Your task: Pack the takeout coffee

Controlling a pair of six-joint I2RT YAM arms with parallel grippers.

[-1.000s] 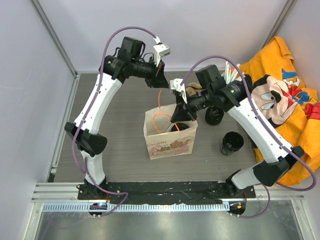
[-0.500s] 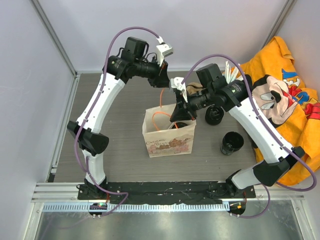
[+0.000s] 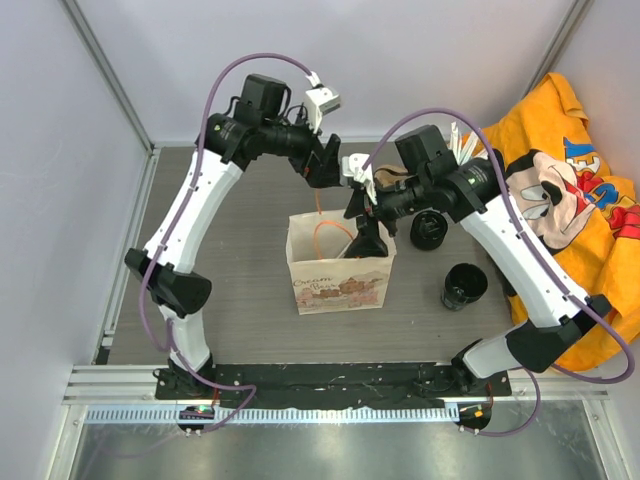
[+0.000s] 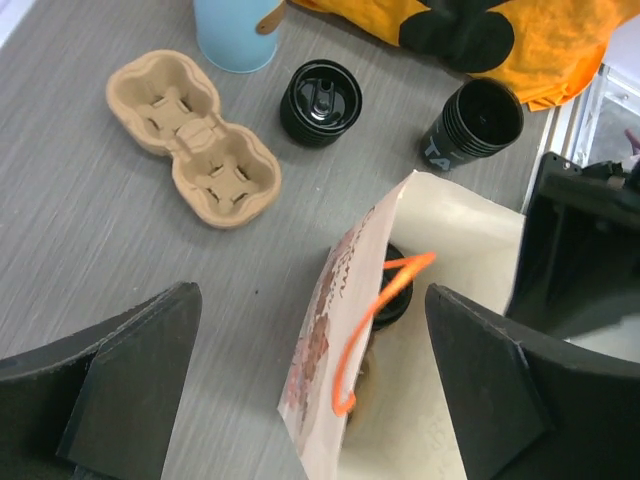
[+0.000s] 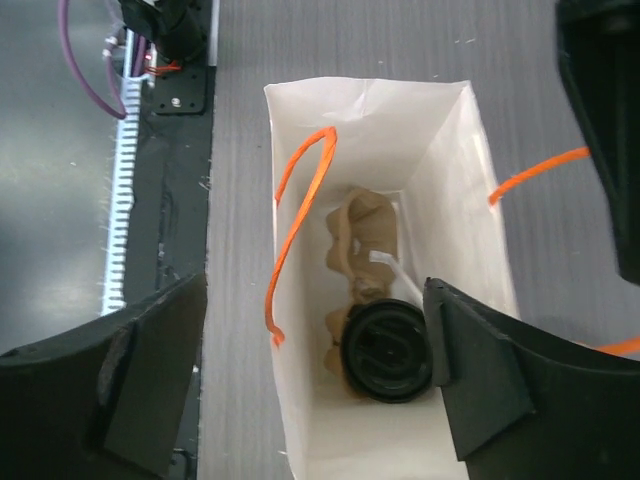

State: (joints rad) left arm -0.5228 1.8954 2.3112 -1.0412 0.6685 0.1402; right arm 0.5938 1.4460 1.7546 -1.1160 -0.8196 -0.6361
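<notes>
As it sits bagged, takeout coffee (image 5: 390, 350), round, black

The top camera looks down from high behind the arms on the whole grey table (image 3: 230, 290). Both wrist cameras sit close above the orange-handled white paper bag (image 3: 340, 280) (image 4: 460, 240) (image 5: 420, 130), which all views share.

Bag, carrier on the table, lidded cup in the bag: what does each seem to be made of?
Bag: thin matte paper, white inside, sharp fold creases; orange handles look like cord or twisted paper. Carrier: probably moulded pulp, tan and dull, with soft rounded wells. Lidded cup: lid looks like black plastic, slightly glossy with moulded ridges; its wall is hidden.
</notes>
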